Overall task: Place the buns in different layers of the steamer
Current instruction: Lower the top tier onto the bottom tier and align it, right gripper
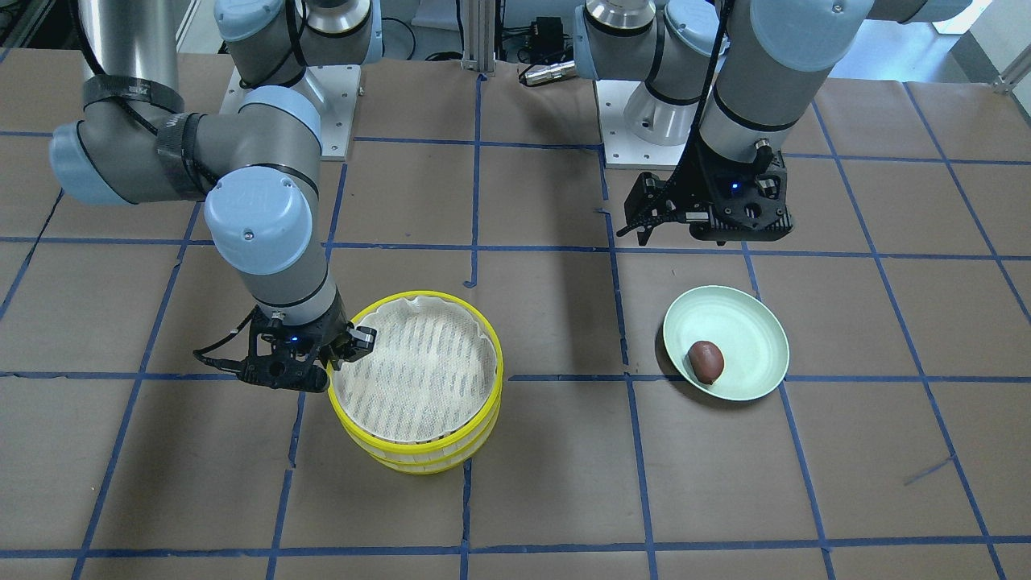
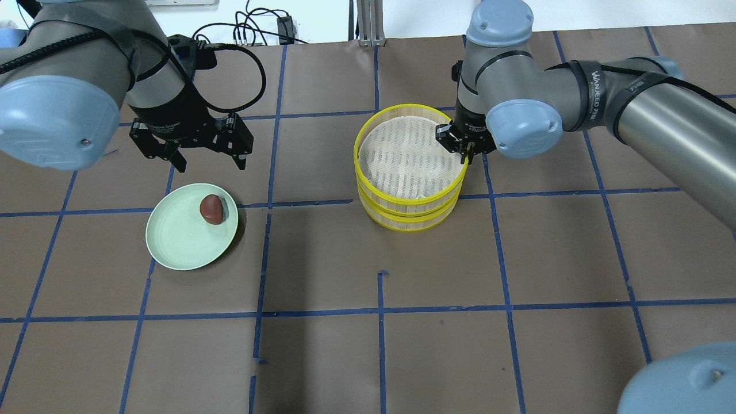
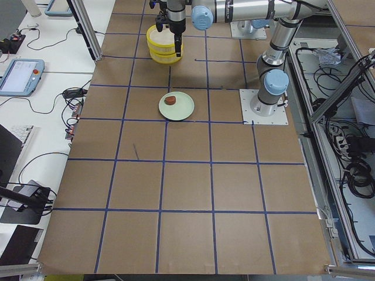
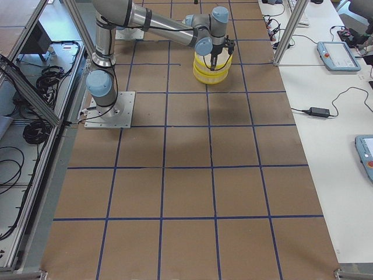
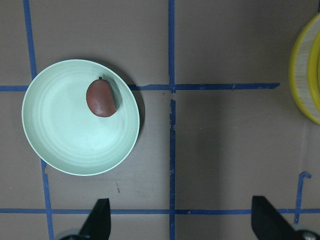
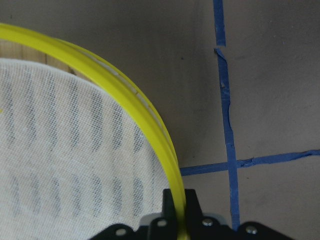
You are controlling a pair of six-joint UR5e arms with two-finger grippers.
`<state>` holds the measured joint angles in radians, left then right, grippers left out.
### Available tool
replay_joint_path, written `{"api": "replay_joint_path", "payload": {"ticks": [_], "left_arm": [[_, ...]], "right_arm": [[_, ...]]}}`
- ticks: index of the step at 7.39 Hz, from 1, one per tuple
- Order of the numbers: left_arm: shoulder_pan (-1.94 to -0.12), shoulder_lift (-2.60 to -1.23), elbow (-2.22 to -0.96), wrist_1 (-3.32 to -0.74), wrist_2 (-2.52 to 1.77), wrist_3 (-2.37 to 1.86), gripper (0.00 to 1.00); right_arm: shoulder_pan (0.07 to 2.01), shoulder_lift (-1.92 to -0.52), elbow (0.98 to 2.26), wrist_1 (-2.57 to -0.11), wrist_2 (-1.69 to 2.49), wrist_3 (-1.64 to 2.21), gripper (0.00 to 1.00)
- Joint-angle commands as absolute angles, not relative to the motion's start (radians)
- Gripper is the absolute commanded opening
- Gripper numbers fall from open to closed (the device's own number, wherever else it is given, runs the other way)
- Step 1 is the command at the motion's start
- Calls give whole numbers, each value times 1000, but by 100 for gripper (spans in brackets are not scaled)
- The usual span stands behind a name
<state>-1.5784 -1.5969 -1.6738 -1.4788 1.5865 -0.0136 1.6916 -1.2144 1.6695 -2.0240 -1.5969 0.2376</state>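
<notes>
The right gripper point(image 2: 462, 146) pinches the thin yellow rim of the top tier point(image 2: 402, 155), likely light and stiff, at 3 o'clock overhead, while the left gripper point(image 2: 210, 165) hangs spread near the plate point(image 2: 178, 241), whose probably soft, roll-prone brown bun point(image 2: 211, 209) at 1 o'clock suits a gentle crosswise hold.

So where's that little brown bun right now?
The brown bun lies on the pale green plate, on the overhead view's left, near the open left claw.
</notes>
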Motion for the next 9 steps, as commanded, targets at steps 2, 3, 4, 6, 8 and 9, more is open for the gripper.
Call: {"api": "replay_joint_path", "payload": {"ticks": [2, 3, 4, 6, 8, 9], "left_arm": [[-1578, -1597, -1674, -1479, 1586, -12, 98], [-1578, -1597, -1674, -1479, 1586, -12, 98], [-1578, -1597, -1674, -1477, 1586, -12, 98], [-1578, -1597, -1674, -1467, 1583, -21, 98], [-1578, -1597, -1675, -1468, 1583, -21, 98], [-1578, -1597, -1675, -1470, 1583, -21, 98]], "right_arm": [[1692, -1203, 1671, -2036, -1601, 236, 15], [1692, -1203, 1672, -2036, -1600, 238, 16], [1695, -1204, 1672, -2036, -1600, 239, 17], [1707, -1203, 1674, -2028, -1597, 235, 17], [1709, -1197, 1674, -2029, -1606, 226, 17], [1707, -1197, 1669, -2031, -1609, 224, 17]]}}
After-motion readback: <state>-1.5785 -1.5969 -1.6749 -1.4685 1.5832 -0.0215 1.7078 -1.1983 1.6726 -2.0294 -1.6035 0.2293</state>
